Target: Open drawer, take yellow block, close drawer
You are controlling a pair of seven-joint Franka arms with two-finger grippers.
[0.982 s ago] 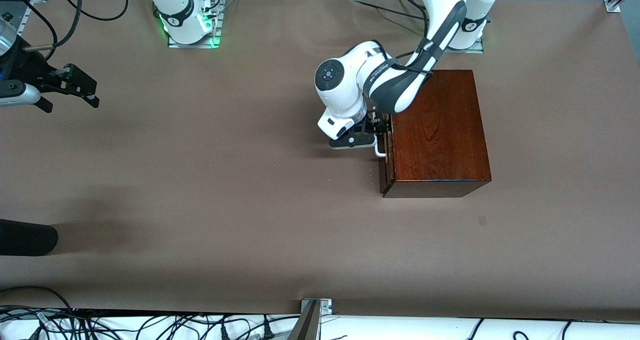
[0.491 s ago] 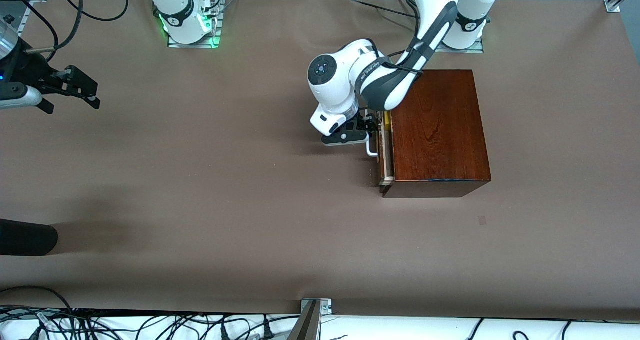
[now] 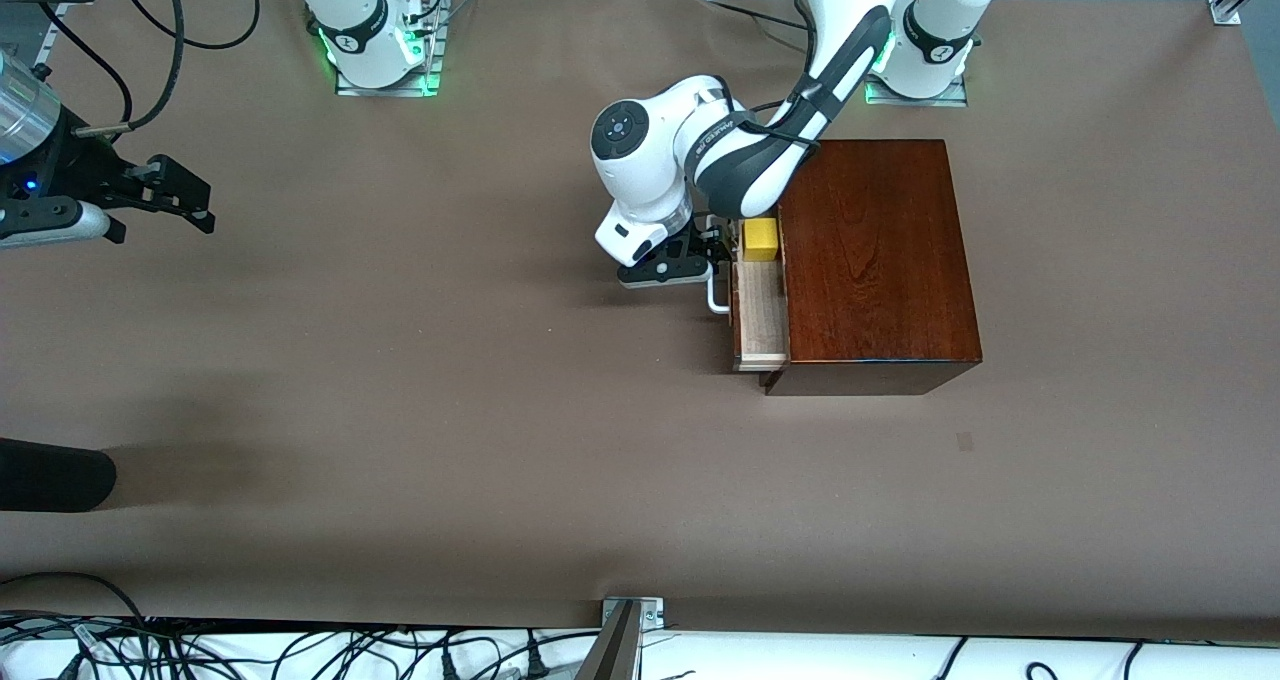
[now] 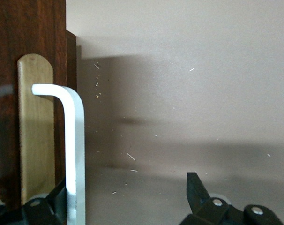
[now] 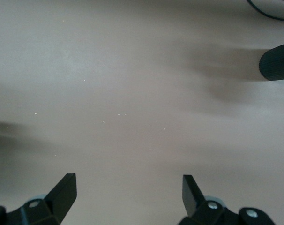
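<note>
A: Drawer (image 3: 760, 310) first?

B: Pulled partway out of the reddish-brown wooden box (image 3: 870, 260), toward the right arm's end of the tabletop (image 3: 450, 410). Pale wood floor showing. Box itself set close to the edge with the arm bases, just in front of the left arm's base.

A: And the yellow block (image 3: 760, 239)?

B: Lying in the drawer, at the end farther from the front camera, close against the box's opening. Seen only from the front; not in either wrist view.

A: Left gripper (image 3: 715, 250)?

B: Down at the drawer's front, at the white bar handle (image 3: 716, 295). From the front, mostly covered by the wrist. From the left wrist, much clearer: left gripper (image 4: 128, 187) spread wide, handle (image 4: 75, 154) right against the inner side of one finger (image 4: 48, 206), the other finger well apart from it. Hooked, then, not pinched. Also a pale wooden strip (image 4: 36, 126) under the handle on the dark front.

A: Right gripper (image 3: 200, 207)?

B: Waiting over the right arm's end of the tabletop, spread. From the right wrist (image 5: 128, 182), only bare brown surface between the fingers, plus a dark cylinder (image 5: 277, 61) at the picture's border; same cylinder (image 3: 50, 475) at that end's edge in the front view, nearer the front camera.
</note>
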